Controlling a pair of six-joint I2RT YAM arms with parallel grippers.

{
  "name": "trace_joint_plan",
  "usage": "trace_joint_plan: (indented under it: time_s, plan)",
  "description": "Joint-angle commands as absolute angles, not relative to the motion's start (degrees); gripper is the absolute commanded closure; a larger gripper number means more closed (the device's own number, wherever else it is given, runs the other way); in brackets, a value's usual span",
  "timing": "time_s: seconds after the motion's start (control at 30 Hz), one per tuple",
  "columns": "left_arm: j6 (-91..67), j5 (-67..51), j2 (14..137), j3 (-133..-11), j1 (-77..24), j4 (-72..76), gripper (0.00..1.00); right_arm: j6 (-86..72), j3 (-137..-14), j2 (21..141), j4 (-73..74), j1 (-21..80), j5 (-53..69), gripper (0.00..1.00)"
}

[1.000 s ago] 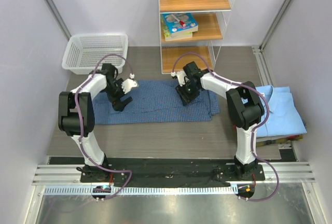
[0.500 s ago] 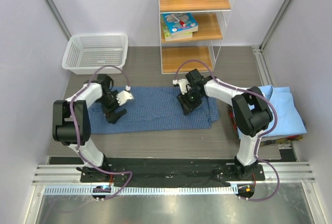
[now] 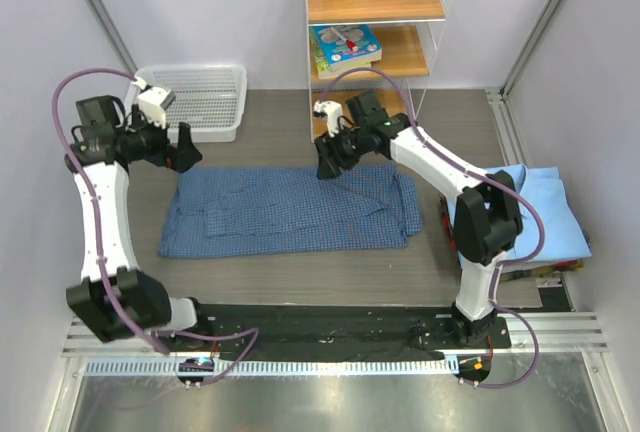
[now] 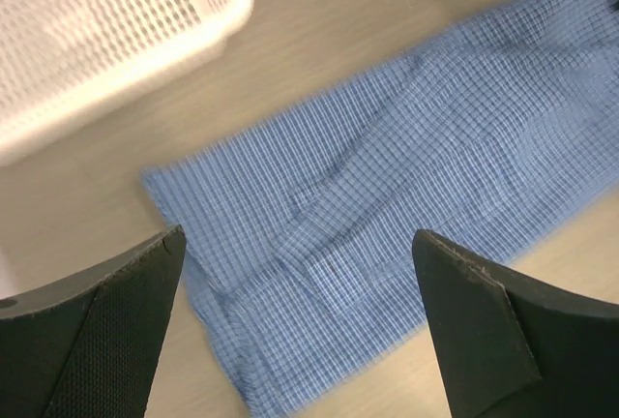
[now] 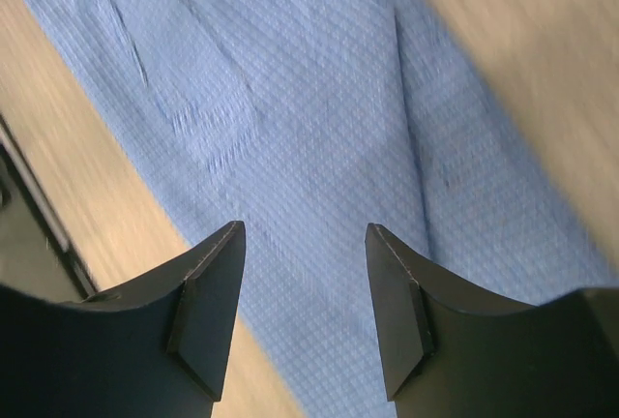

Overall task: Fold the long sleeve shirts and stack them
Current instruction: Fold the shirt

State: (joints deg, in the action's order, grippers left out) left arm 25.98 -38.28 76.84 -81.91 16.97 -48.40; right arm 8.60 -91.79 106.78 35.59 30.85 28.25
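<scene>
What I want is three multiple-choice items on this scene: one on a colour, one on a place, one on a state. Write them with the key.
1. The mesh basket is:
A. red
B. black
C. white

2. The folded light blue shirt lies:
A. in the basket
B. at the far right of the table
C. on the shelf

3. The left gripper is:
A. open and empty
B. shut on the basket's rim
C. shut on a book

Key:
1 C, the top view shows white plastic mesh.
2 B, it sits folded by the right wall.
3 A, its wrist view shows the fingers wide apart with nothing between them.
</scene>
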Motion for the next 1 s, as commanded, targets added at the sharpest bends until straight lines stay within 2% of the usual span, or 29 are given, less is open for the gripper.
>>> trace_joint_plan:
  time_s: [0.0,0.1,0.3,0.63,0.97]
  plan:
    - [31.25,-45.79,91.12,-84.72,26.52,-68.53,0.0,3.78,-96.06,114.07,30.16,34.27,28.04,0.42]
    - [33.39,-42.91,98.51,-85.61,30.05,-71.1,0.0,2.81,-97.73,117.68,29.18,35.06,27.78,0.43]
    - [34.8,-36.74,107.74,-83.93,36.11,-64.52,0.0,1.41,-96.24,121.11,27.07,36.56,27.25,0.43]
    - [36.12,-38.14,120.84,-88.67,37.18,-66.35,0.04,0.18,-96.76,122.34,25.49,39.81,29.27,0.44]
    - [37.53,-41.75,127.35,-90.62,34.63,-69.88,0.2,-2.37,-100.46,127.08,24.61,42.36,31.46,0.46]
